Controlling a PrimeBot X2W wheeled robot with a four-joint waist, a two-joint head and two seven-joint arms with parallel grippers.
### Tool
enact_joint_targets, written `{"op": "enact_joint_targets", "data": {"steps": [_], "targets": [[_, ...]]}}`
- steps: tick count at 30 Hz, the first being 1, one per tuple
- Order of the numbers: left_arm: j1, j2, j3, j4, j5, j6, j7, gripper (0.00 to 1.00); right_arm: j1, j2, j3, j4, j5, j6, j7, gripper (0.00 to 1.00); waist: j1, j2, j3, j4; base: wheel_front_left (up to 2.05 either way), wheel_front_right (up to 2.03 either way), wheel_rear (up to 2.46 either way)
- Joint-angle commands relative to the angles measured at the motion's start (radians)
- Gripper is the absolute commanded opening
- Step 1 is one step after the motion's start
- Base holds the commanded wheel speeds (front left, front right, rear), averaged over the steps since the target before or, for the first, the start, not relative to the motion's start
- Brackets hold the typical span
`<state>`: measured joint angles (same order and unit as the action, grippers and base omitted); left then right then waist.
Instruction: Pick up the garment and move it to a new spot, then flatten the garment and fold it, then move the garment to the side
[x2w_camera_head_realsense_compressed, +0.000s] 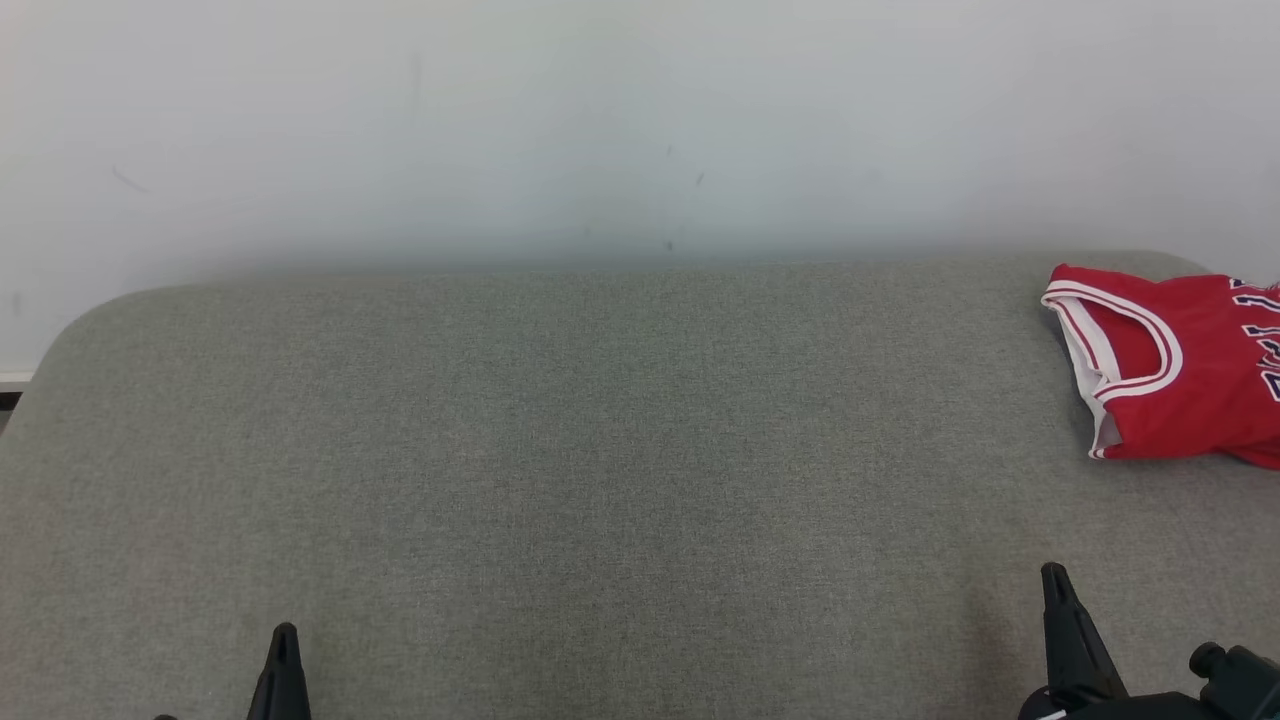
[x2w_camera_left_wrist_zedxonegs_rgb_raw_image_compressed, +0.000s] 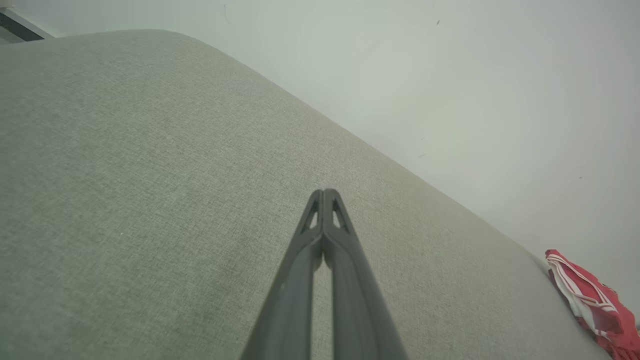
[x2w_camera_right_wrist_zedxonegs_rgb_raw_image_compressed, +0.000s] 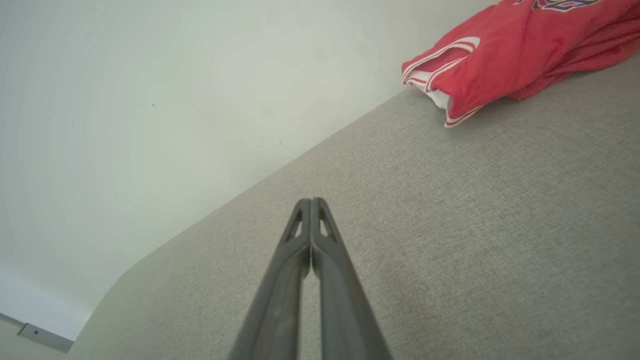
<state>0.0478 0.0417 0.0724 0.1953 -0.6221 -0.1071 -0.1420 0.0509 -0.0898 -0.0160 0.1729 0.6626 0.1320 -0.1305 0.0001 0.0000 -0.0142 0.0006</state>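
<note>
Red garment (x2w_camera_head_realsense_compressed: 1185, 375) bunched at far right of grey worktop (x2w_camera_head_realsense_compressed: 600, 450). Left end effector (x2w_camera_left_wrist_zedxonegs_rgb_raw_image_compressed: 324, 194) fully closed, empty, near left. Right end effector (x2w_camera_right_wrist_zedxonegs_rgb_raw_image_compressed: 311, 202) fully closed, empty, near right, well apart from garment.

A grey woven upholstered surface (x2w_camera_head_realsense_compressed: 600, 450) with rounded far corners spreads from near to far and meets a plain white wall (x2w_camera_head_realsense_compressed: 600, 120). Small dark scuffs (x2w_camera_head_realsense_compressed: 699, 179) mark the wall. A pale baseboard (x2w_camera_head_realsense_compressed: 14, 379) shows at the far left.
</note>
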Motion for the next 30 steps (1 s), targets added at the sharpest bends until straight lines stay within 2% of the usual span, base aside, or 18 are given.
{"op": "enact_joint_targets", "data": {"steps": [1, 30], "targets": [[-0.032, 0.006, 0.005, -0.009, -0.038, -0.006, 0.008, 0.0, -0.028, -0.001, -0.006, -0.012, 0.039, -0.001, 0.008, 0.0, -0.0001, 0.0, 0.0, 0.0, 0.0, 0.0, 0.0], [-0.084, 0.008, 0.019, 0.013, -0.403, -0.014, 0.103, 0.0, -0.082, 0.01, -0.036, 0.019, 0.394, -0.001, 0.094, 0.0, -0.0001, 0.0, 0.005, 0.0, 0.0, 0.0, 0.0]]}}
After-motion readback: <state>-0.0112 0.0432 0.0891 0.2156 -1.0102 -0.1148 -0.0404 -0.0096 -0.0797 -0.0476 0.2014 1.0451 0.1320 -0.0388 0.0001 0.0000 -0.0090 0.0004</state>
